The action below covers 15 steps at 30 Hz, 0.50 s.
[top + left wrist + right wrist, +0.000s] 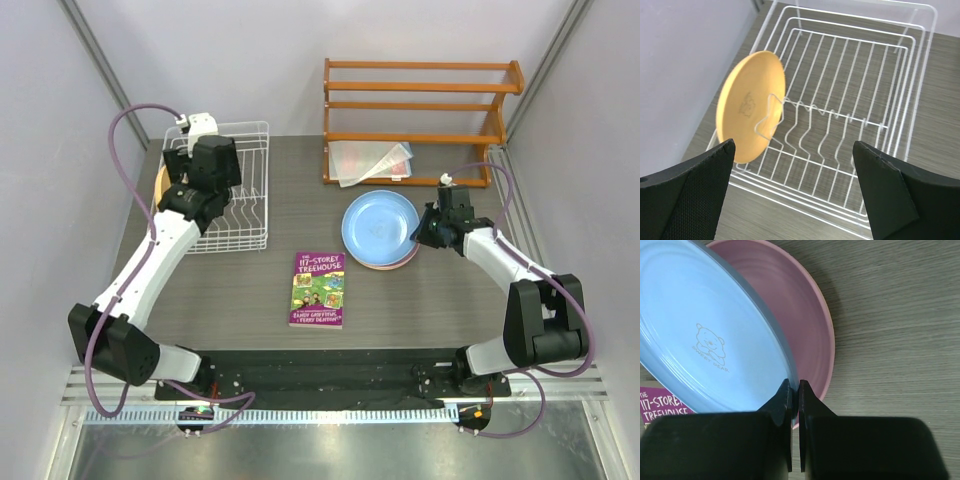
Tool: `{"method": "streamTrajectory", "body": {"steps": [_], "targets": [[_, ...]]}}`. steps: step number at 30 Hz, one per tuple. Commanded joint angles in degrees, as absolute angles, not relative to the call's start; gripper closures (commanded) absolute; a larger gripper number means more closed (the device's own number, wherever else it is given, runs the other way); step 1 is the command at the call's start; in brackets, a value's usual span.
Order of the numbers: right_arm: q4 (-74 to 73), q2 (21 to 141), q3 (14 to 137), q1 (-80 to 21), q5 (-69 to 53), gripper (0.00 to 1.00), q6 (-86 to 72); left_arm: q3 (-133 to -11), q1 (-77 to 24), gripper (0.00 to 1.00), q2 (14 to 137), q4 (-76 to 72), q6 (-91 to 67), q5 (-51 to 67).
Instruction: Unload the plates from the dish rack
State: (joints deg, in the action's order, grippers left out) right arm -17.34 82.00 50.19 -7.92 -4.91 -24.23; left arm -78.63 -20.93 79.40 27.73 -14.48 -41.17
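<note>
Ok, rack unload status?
Left gripper open above white wire dish rack. Right gripper shut on rim of light blue round plastic plate, over pink round plate. One yellow-orange round plate still racked. Nothing blocking.

Table bears dish rack, shelf, book, pink plate.

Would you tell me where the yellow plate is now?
The yellow plate stands on edge in the dish rack, at its left end in the top view, nearest the left wall.

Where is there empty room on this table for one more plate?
Bare tabletop lies between the dish rack and the blue plate, behind the book, and left of the book. Crowded: around the blue plate, right hand and shelf.
</note>
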Motion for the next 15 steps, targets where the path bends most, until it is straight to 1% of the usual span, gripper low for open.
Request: {"method": "streamTrajectory", "body": {"steps": [1, 2, 4, 5, 7, 9, 10, 11, 12, 13, 15], "targets": [[-16.87, 80.86, 52.38, -8.09, -3.08, 0.93, -23.91, -78.22, -19.07, 0.01, 77.7, 26.63, -13.27, -43.07], [-16.96, 80.86, 52.47, -8.0, -2.64, 0.92, -23.91, -78.48, -18.55, 0.01, 77.87, 26.8, -13.18, -43.07], [-16.96, 80.95, 52.73, -8.09, -2.46, 0.83, -23.56, -78.66, -18.28, 0.01, 78.13, 27.07, -13.18, -43.33], [-17.22, 81.03, 52.82, -8.0, -2.03, 0.82, -23.47, -78.84, -17.85, 0.0, 78.22, 27.16, -13.1, -43.5], [-17.4, 80.51, 52.47, -8.09, -1.5, 0.69, -23.47, -78.93, -17.23, 0.0, 78.31, 26.98, -13.01, -43.42], [-17.32, 79.37, 52.3, -8.0, -0.88, 0.62, -23.21, -79.27, -15.74, 0.0, 78.49, 26.89, -13.1, -42.63], [-17.31, 78.93, 52.38, -7.91, -0.62, 0.56, -23.12, -79.54, -15.21, 0.0, 78.66, 26.98, -13.1, -42.19], [-17.4, 77.97, 52.47, -8.0, -0.35, 0.55, -22.94, -79.72, -14.25, 0.01, 79.01, 27.07, -13.1, -42.01], [-17.32, 77.35, 52.47, -8.0, -0.26, 0.53, -22.77, -79.89, -13.8, 0.01, 79.1, 27.07, -12.92, -42.1], [-17.58, 76.56, 52.47, -8.09, 1.65, 0.48, -22.68, -79.89, -13.02, 0.0, 79.45, 27.16, -12.92, -42.27], [-18.19, 74.19, 52.73, -8.0, 3.33, 0.44, -22.41, -79.8, -12.04, 0.0, 79.72, 27.07, -13.09, -42.36]]}}
